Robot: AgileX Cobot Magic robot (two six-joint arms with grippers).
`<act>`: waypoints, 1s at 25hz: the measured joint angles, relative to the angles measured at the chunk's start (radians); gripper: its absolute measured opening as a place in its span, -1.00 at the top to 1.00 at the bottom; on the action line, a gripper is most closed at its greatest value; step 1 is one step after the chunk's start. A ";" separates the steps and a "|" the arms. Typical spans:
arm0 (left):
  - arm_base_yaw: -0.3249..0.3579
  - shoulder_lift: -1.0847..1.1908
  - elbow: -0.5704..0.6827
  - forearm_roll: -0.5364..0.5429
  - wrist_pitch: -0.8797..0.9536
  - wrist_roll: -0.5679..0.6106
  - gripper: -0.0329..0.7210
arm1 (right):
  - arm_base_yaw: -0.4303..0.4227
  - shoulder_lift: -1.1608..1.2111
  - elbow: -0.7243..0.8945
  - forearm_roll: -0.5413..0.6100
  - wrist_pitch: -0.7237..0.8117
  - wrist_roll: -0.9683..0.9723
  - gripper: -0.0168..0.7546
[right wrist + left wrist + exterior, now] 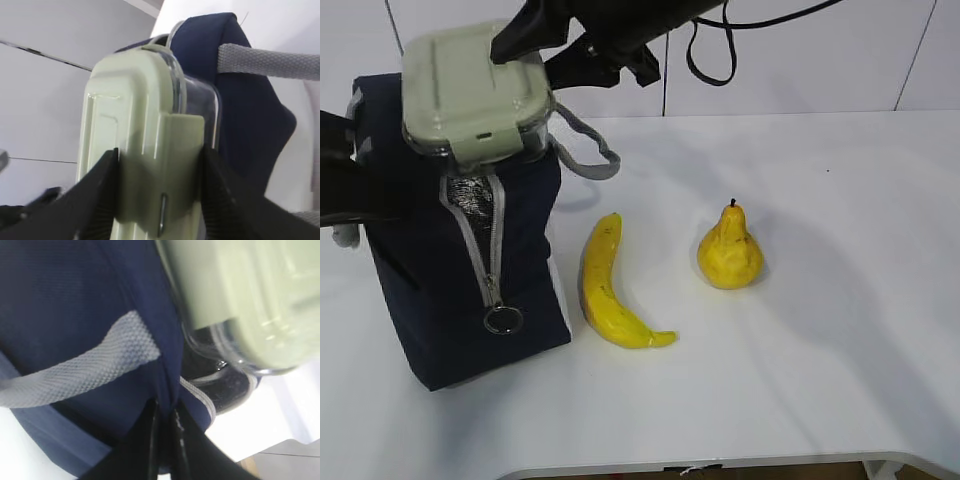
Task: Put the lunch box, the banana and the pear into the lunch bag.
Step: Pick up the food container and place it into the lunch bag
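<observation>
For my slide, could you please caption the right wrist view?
Right gripper clamps the lunch box by its lid beside the lunch bag.

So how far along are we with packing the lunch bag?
Nothing is fully packed yet. The right gripper holds the lunch box at the lunch bag opening; the left gripper pinches the bag's edge. The banana and pear remain on the table.

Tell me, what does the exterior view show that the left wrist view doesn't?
Only the exterior view shows the banana and the pear lying on the white table, plus the bag's zipper ring. Only the left wrist view shows the left hand pinching the bag's rim up close. Both show the navy lunch bag and the green-lidded lunch box at its opening, carried by the right hand.
</observation>
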 joint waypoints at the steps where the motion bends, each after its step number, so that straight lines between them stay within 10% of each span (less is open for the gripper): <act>1: 0.000 0.000 0.000 0.000 0.000 0.000 0.95 | 0.002 0.000 0.000 -0.020 -0.004 -0.015 0.00; 25: 0.000 0.000 0.002 -0.041 -0.004 0.008 0.95 | 0.220 0.013 -0.045 -0.577 -0.098 -0.205 0.00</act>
